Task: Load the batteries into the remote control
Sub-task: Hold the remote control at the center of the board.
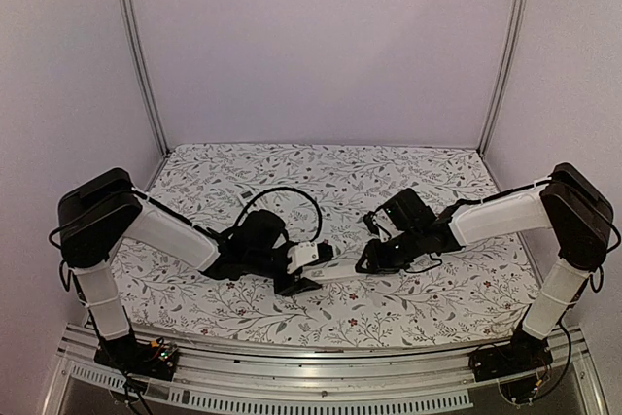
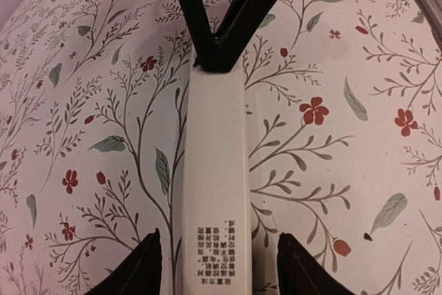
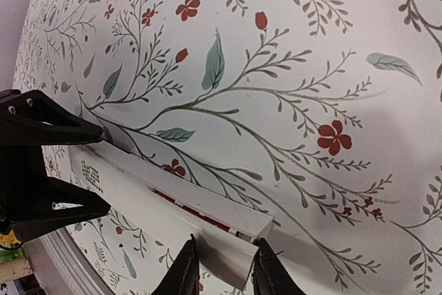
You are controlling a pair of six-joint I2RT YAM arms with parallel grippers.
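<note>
The white remote control lies lengthwise between my two grippers on the flowered cloth. My left gripper stands open astride its printed end, with a gap on each side between remote control and fingers. My right gripper is shut on the other end of the remote control. In the right wrist view a long slit runs along the remote control, and a red and dark strip shows inside it; the batteries are otherwise hidden. The right gripper shows at the top of the left wrist view.
A flowered cloth covers the table. Metal frame posts stand at the back corners, and a rail runs along the near edge. A black cable loops above the left wrist.
</note>
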